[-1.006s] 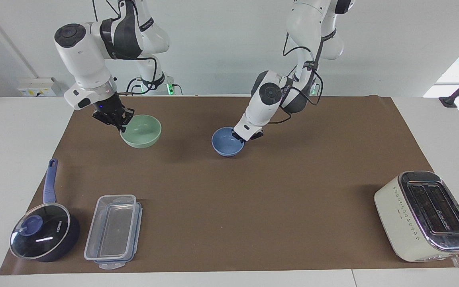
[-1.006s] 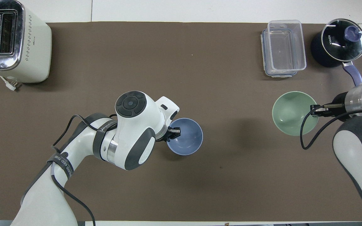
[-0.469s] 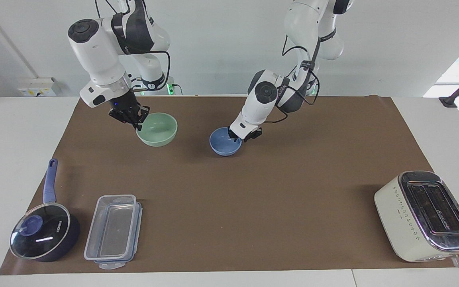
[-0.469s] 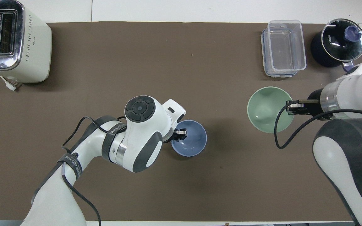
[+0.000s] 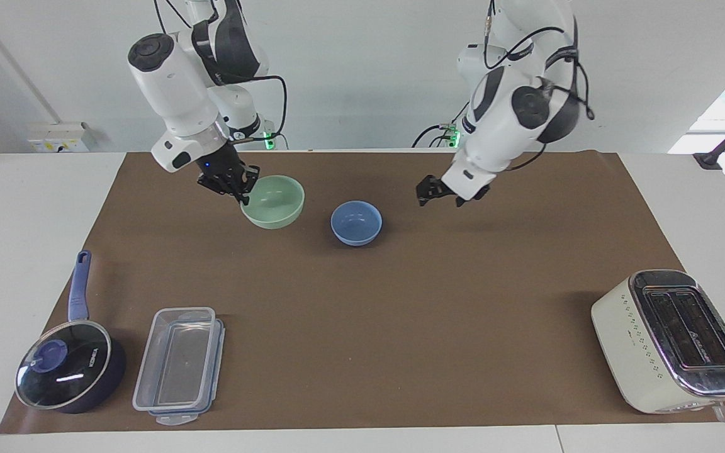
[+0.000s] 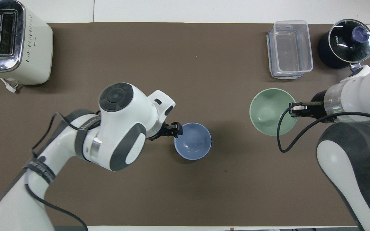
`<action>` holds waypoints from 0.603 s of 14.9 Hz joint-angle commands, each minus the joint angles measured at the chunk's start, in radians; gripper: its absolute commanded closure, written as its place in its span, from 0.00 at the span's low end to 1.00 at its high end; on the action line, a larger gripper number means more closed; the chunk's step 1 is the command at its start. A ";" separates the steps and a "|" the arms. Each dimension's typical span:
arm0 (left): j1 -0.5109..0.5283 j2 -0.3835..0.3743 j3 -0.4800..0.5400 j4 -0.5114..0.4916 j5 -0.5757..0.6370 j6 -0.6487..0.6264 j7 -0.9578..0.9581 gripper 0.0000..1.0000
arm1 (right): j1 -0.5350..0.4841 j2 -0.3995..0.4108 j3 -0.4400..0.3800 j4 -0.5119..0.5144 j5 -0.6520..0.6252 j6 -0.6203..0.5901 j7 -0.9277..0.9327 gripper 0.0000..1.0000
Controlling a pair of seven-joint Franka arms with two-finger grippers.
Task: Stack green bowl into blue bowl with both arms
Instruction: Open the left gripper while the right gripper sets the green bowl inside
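The blue bowl (image 5: 356, 223) stands free on the brown mat near the middle; it also shows in the overhead view (image 6: 193, 145). My left gripper (image 5: 441, 192) is open and empty, raised above the mat beside the blue bowl toward the left arm's end; in the overhead view (image 6: 173, 130) it sits just off the bowl's rim. My right gripper (image 5: 235, 182) is shut on the rim of the green bowl (image 5: 273, 201) and holds it upright high above the mat, beside the blue bowl toward the right arm's end. Both show in the overhead view, the gripper (image 6: 295, 109) and the bowl (image 6: 268, 111).
A cream toaster (image 5: 671, 340) stands at the left arm's end, farther from the robots. A clear lidded container (image 5: 177, 365) and a dark blue saucepan with a glass lid (image 5: 70, 371) stand at the right arm's end, farther from the robots than the bowls.
My left gripper let go of the blue bowl, rose and drew back toward the left arm's end. My right gripper carried the green bowl closer to the blue bowl.
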 commanded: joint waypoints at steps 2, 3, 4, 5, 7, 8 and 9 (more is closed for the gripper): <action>0.154 -0.046 -0.009 0.026 0.103 -0.097 0.133 0.00 | 0.119 0.052 -0.004 -0.019 0.025 0.096 0.036 1.00; 0.186 -0.056 -0.009 0.035 0.127 -0.114 0.158 0.00 | 0.159 0.058 -0.004 -0.037 0.025 0.134 0.068 1.00; 0.206 -0.056 -0.009 0.063 0.149 -0.143 0.164 0.00 | 0.188 0.073 -0.004 -0.052 0.025 0.174 0.083 1.00; 0.222 -0.048 -0.009 0.101 0.158 -0.178 0.167 0.00 | 0.233 0.087 -0.004 -0.058 0.025 0.211 0.100 1.00; 0.246 -0.036 -0.009 0.178 0.175 -0.235 0.185 0.00 | 0.268 0.116 -0.004 -0.059 0.022 0.245 0.120 1.00; 0.251 -0.031 -0.009 0.200 0.181 -0.255 0.185 0.00 | 0.270 0.124 -0.004 -0.062 0.013 0.246 0.114 1.00; 0.254 -0.026 -0.009 0.224 0.190 -0.272 0.185 0.00 | 0.272 0.126 -0.002 -0.080 0.008 0.251 0.111 1.00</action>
